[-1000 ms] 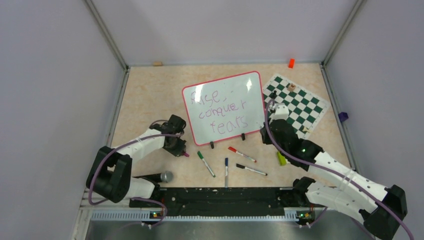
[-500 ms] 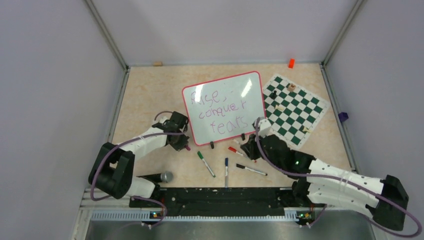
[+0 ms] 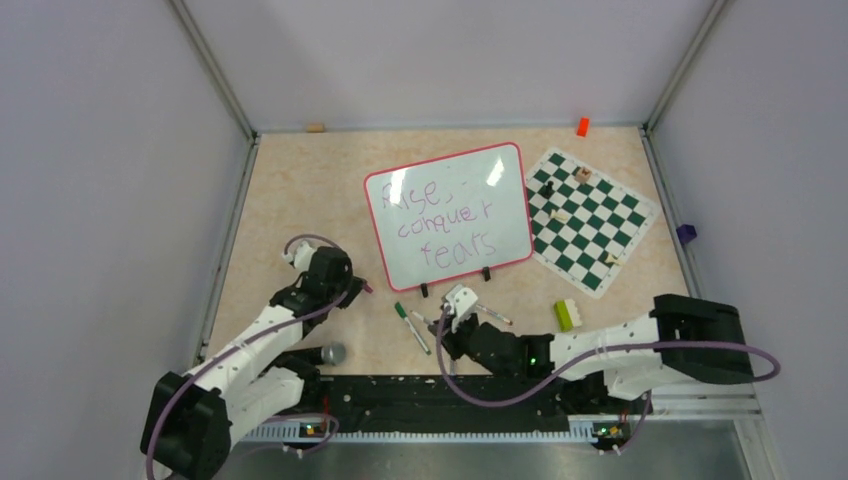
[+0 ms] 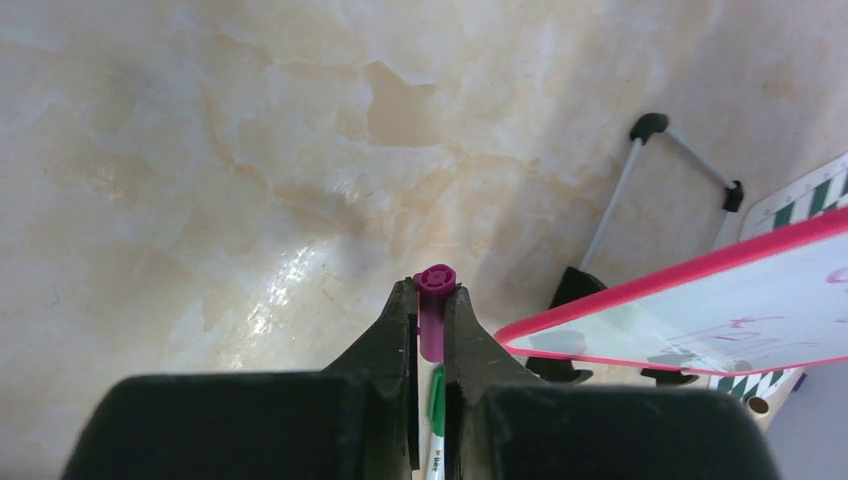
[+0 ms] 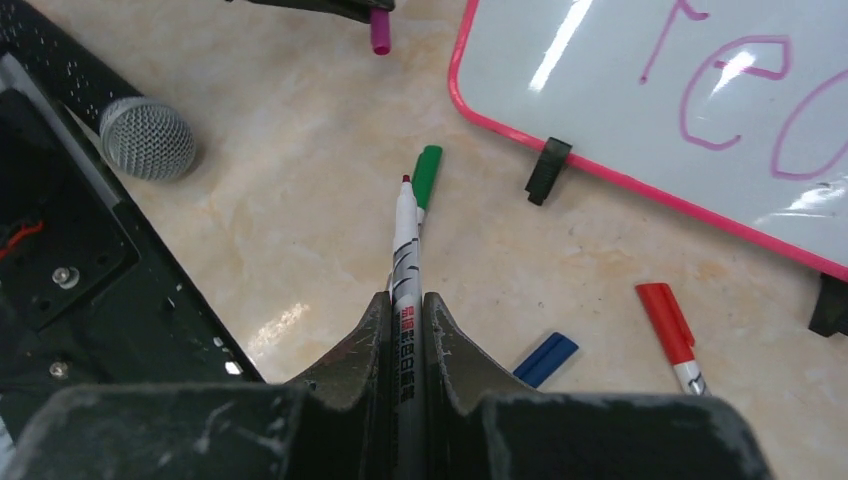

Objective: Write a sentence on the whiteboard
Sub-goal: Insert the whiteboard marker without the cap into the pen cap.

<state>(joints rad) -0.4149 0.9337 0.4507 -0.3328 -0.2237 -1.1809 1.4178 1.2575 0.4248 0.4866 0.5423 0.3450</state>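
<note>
whiteboard (image 3: 510, 225) 1 | sentence (image 3: 445, 220) lines 3 | left tool (image 4: 432, 292) pinching purple cap (image 4: 433, 322) | right tool (image 5: 405, 300) pinching uncapped marker (image 5: 405, 240)

One whiteboard (image 3: 506, 226), one microphone (image 3: 333, 353), four markers (image 5: 428, 170)

Chess mat (image 3: 590, 215); microphone (image 3: 333, 353); green marker (image 3: 411, 326)

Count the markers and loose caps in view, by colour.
Green marker: 1
Red marker: 1
Blue marker: 1
Uncapped marker, in the right gripper: 1
Purple cap, in the left gripper: 1
Total: 5
</note>
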